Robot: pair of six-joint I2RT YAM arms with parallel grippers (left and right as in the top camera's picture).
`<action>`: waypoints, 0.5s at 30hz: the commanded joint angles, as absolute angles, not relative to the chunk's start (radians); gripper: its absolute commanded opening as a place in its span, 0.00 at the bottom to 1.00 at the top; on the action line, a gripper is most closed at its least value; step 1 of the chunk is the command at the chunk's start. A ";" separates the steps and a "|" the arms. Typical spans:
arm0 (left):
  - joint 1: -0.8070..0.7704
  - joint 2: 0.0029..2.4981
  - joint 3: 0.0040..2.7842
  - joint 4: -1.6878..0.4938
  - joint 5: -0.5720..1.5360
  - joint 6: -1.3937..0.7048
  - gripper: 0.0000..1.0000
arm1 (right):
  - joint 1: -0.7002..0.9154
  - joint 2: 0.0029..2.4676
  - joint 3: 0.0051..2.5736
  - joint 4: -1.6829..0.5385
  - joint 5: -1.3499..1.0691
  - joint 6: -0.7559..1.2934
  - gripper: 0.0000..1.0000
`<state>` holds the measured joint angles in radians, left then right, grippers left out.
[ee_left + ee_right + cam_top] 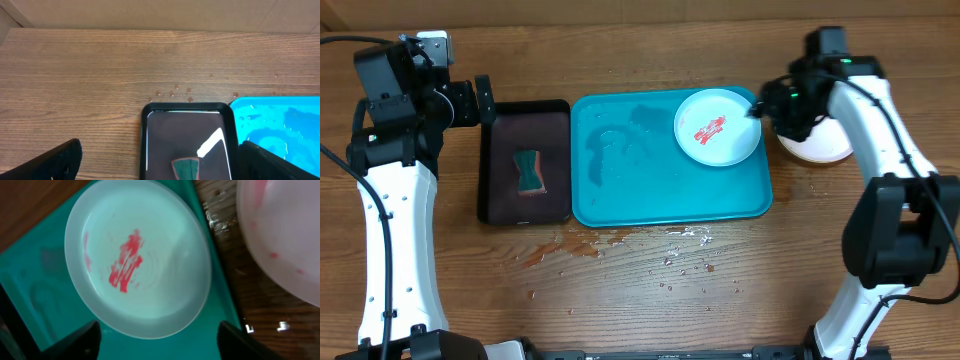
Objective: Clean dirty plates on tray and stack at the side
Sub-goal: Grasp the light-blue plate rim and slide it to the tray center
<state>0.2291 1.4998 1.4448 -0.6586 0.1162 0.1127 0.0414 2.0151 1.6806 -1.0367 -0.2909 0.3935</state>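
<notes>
Left of the large turquoise plastic tray [650, 195], the left gripper [488, 100] hangs spread wide by the black rectangular tray [510, 130], probably poised for its green sponge [528, 172]. In the turquoise tray's right end lies the round mint plastic plate [718, 128], red-smeared, awaiting wiping. Over that tray's right rim the right gripper [758, 108] stands spread, holding nothing. Just right of the tray, the round white plastic plate [815, 150] seemingly begins the stack.

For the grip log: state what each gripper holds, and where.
Nothing is held. The left gripper hangs open near the black tray; the right gripper stands open above the smeared plate, lying on the blue tray.
</notes>
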 commanded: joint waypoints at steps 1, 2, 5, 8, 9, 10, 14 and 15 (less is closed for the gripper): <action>0.225 1.491 1.456 -0.658 0.112 0.135 1.00 | 0.070 2.011 1.654 -1.024 -0.257 0.495 0.92; 0.225 1.491 1.456 -0.658 0.112 0.135 1.00 | 0.084 2.011 1.645 -1.021 -0.254 0.506 0.96; 0.225 1.491 1.456 -0.658 0.112 0.135 1.00 | 0.109 2.011 1.630 -1.023 -0.235 0.537 0.97; 0.225 1.491 1.456 -0.658 0.112 0.135 1.00 | 0.120 2.011 1.608 -1.026 -0.217 0.580 0.97; 0.225 1.491 1.456 -0.658 0.112 0.135 1.00 | 0.120 2.011 1.595 -1.020 -0.217 0.589 0.97; 0.225 1.491 1.456 -0.658 0.112 0.135 1.00 | 0.120 2.011 1.579 -1.015 -0.216 0.608 0.95; 0.225 1.491 1.456 -0.658 0.112 0.135 1.00 | 0.120 2.011 1.514 -0.966 -0.216 0.657 0.91; 0.225 1.491 1.456 -0.658 0.112 0.135 1.00 | 0.120 2.011 1.496 -0.941 -0.217 0.661 0.90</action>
